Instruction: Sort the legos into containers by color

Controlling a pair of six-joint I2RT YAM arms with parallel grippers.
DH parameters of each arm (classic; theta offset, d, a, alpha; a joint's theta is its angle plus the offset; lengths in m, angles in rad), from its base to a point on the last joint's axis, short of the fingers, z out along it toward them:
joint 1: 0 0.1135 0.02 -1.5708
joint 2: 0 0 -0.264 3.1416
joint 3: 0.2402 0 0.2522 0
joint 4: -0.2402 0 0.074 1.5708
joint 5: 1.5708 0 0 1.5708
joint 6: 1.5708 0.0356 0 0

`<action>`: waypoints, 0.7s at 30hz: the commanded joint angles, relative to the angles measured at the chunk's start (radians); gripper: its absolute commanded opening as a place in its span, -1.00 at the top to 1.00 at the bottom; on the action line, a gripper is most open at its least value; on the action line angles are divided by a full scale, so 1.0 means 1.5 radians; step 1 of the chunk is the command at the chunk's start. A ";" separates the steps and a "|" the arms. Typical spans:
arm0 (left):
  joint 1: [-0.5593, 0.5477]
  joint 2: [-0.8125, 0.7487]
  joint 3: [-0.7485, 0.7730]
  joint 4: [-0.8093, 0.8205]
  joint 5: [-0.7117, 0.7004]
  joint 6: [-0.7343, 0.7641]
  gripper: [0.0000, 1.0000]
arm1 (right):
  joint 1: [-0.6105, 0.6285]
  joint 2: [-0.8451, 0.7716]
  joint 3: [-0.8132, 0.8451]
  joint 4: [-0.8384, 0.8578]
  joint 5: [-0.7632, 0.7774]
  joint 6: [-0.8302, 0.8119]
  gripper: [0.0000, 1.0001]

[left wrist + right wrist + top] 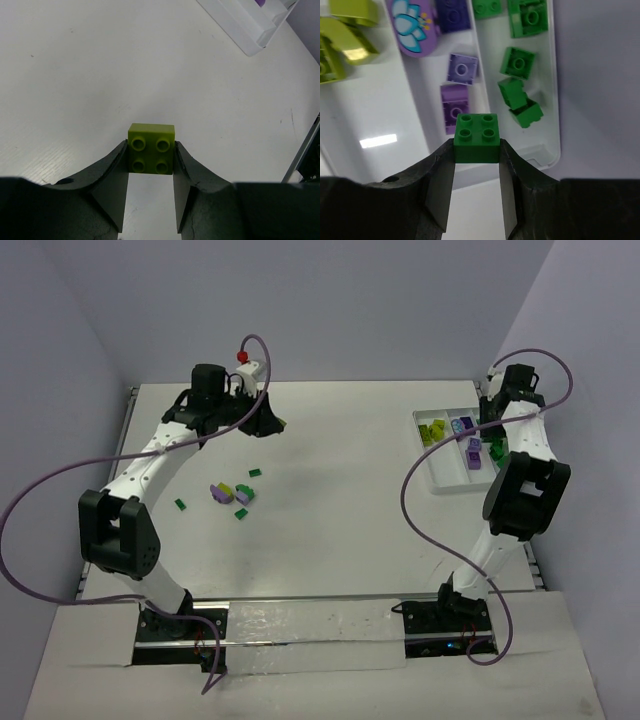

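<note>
My left gripper (pixel 150 156) is shut on a yellow-green lego (pixel 151 145), held above bare tabletop; in the top view it (pixel 268 423) hangs over the far left-centre of the table. My right gripper (pixel 477 147) is shut on a dark green lego (pixel 477 131) above the near end of the white containers (pixel 555 152). The right compartment holds several green legos (pixel 519 62), the middle one purple legos (pixel 462 68) and the left one yellow-green legos (pixel 350 47). Loose legos (pixel 231 495) lie on the table's left-centre.
A purple oval piece with a flower print (pixel 415 25) lies in the middle compartment. The containers (pixel 440 483) sit at the table's far right, beside the right wall. A corner of them (pixel 250 35) shows at the top right of the left wrist view.
</note>
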 commanded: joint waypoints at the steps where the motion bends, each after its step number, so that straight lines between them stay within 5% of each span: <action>1: -0.001 0.012 0.046 -0.028 -0.013 0.018 1.00 | -0.017 0.008 0.024 0.042 0.079 -0.028 1.00; 21: -0.001 0.037 0.072 -0.064 -0.020 0.022 1.00 | -0.066 0.056 -0.036 0.051 0.104 -0.074 0.96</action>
